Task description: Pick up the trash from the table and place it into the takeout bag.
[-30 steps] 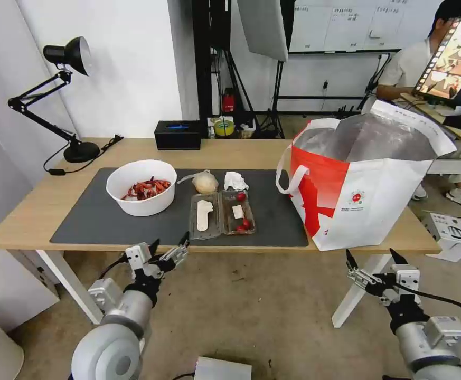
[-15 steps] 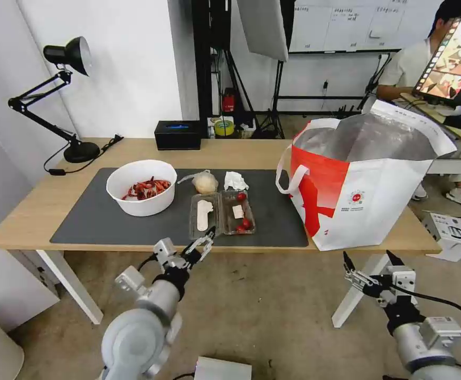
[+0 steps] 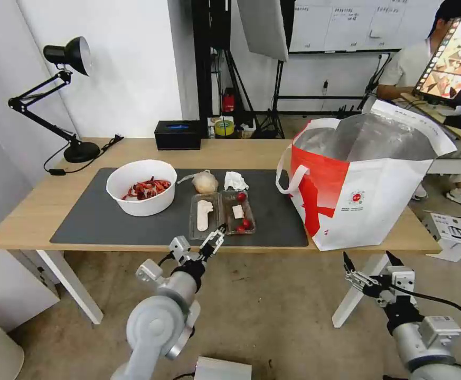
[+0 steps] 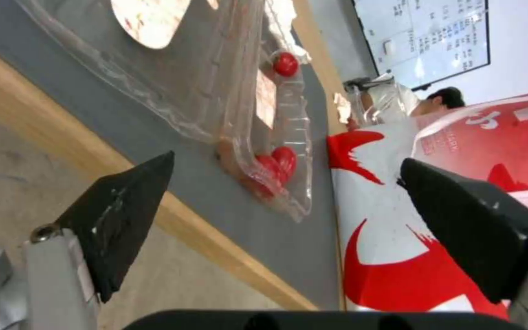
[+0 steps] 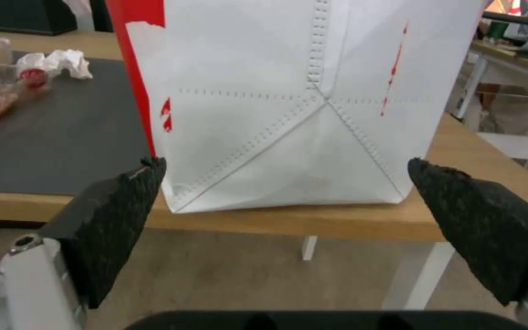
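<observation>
The left gripper point(image 3: 215, 240), jaws spread and empty, hovers at the long light-wood tabletop's point(image 3: 230, 151) near edge, just before the clear plastic clamshell tray of small red tomatoes point(image 3: 222, 214) on the dark grey mat point(image 3: 103, 216). The right gripper point(image 3: 368, 266), jaws also spread, hangs low below the tall white-and-red foil-lined takeout bag point(image 3: 365, 182).

A long light-wood table point(image 3: 35, 211) on white legs is seen, with a large dark grey mat point(image 3: 98, 219) laid over its middle. On the mat, a white bowl of red shells point(image 3: 141, 187) is placed at 9 o'clock, a clear bag around a beige lump point(image 3: 204, 182) and a crumpled white tissue point(image 3: 235, 180) at 12 o'clock, and an opened clear clamshell tray point(image 3: 221, 212) with small red tomatoes near the centre. At 3 o'clock the takeout bag point(image 3: 362, 179) is stood overlapping the mat's edge, while a black tissue box point(image 3: 177, 135) at 12 o'clock and a black desk lamp point(image 3: 80, 150) at 10 o'clock are set on the bare wood.
</observation>
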Motion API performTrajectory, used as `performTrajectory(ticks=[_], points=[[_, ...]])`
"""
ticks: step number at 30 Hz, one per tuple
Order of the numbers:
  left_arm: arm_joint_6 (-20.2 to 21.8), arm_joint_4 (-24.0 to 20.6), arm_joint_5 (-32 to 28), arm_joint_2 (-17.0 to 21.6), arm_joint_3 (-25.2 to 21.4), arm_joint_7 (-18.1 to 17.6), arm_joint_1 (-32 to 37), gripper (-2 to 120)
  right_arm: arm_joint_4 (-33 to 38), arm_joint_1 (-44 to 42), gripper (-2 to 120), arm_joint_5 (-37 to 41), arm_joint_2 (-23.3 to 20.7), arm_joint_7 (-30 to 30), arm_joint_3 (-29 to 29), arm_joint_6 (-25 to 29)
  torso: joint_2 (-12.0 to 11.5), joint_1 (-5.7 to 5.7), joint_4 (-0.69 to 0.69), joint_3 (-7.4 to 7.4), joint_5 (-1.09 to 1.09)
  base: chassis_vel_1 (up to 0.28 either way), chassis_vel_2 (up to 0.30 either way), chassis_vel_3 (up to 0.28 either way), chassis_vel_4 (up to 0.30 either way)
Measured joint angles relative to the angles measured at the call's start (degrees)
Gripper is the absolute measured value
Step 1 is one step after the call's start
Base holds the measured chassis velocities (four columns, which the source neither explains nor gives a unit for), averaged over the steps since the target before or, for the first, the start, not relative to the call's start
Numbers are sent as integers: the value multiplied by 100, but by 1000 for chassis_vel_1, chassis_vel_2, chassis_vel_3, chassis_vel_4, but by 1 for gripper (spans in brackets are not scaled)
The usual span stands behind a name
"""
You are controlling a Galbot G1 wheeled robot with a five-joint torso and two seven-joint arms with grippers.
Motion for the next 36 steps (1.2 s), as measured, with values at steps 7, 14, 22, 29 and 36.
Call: performTrajectory(ticks=[7,14,22,29,36], points=[[0,158,19,-83,30,-6,-78,100,-38,12,100,2,13,4,7,0,0,0,0,0,0,0,0,0,0],[-5,311,25,-106,13,27,-227,100,-88,50,100,-4,18,6,-20,0,0,0,0,0,0,0,0,0,0],[-7,502,81,-202,95,40,-328,100,-139,98,100,-20,15,14,-63,0,0,0,0,0,0,0,0,0,0],[-29,622,194,-201,122,87,-426,100,-187,103,100,-24,23,15,-67,0,0,0,0,0,0,0,0,0,0],[-87,753,438,-192,98,253,-462,100,-243,145,100,-25,29,15,-75,2,0,0,-1,0,-1,0,0,0,0]])
